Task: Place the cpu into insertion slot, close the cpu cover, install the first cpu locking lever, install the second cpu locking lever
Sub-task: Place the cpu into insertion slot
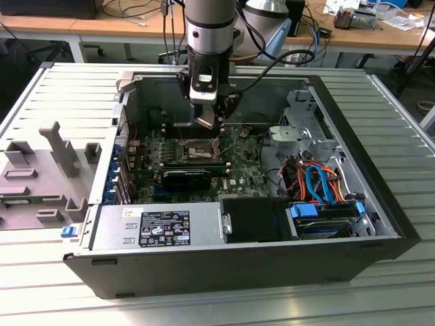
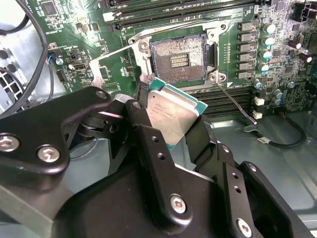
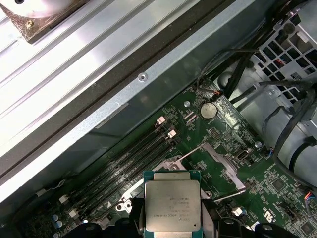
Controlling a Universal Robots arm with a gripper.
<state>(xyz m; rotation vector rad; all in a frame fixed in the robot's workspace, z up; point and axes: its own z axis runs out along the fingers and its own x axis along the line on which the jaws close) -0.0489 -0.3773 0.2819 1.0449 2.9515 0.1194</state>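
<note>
My gripper [image 1: 206, 123] hangs inside the open computer case, just above and behind the insertion slot [image 1: 197, 150]. It is shut on the cpu [image 2: 172, 115], a square chip with a silvery top, gripped by two opposite edges between black fingers [image 2: 141, 130]. In the second wrist view the insertion slot [image 2: 178, 60] lies bare, its dark pin field exposed. The cpu cover [image 2: 100, 74] is swung open beside it. A thin wire locking lever [image 2: 237, 105] sticks out unlatched on the other side. The first wrist view shows the cpu [image 3: 171, 204] hovering over the green board, level and apart from it.
Long memory slots [image 2: 173, 12] run beside the socket. A black card [image 1: 187, 178] lies in front of it in the exterior view. The power supply [image 1: 156, 227] and a drive bay with coloured cables [image 1: 319, 187] line the case. A grey fixture [image 1: 47, 170] sits outside, at the exterior view's left.
</note>
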